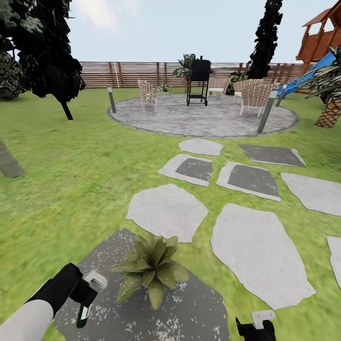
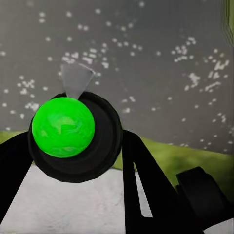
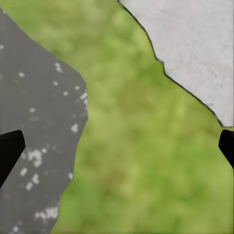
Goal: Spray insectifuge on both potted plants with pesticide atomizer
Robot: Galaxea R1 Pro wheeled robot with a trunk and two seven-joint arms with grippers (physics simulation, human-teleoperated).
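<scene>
Green lawn (image 1: 71,180) fills the garden, crossed by pale grey stepping stones (image 1: 166,210). At the near left, the left pincer (image 1: 84,294) is pressed onto the pesticide atomizer (image 1: 83,315), a slim dark bottle with a green-white mark that hangs downward over a dark speckled stone slab (image 1: 189,312). In the left wrist view the bottle's round end shows bright green inside a dark ring (image 2: 63,127), held between the black fingers (image 2: 146,185) above the speckled slab.

Just right of it, one potted plant (image 1: 150,267), a low rosette of broad pointed leaves, sits on that same slab; its pot is hidden under the leaves.

At the near right, the right pincer (image 1: 259,327) sits at the bottom edge of the head view. In its wrist view the two black fingertips (image 3: 9,152) stand spread wide apart, with lawn, the dark slab's edge and a pale stone between them.

Far off, a round paved patio (image 1: 203,116) carries wicker chairs (image 1: 148,94) and a black grill (image 1: 199,80) before a brown slatted fence (image 1: 132,73).
</scene>
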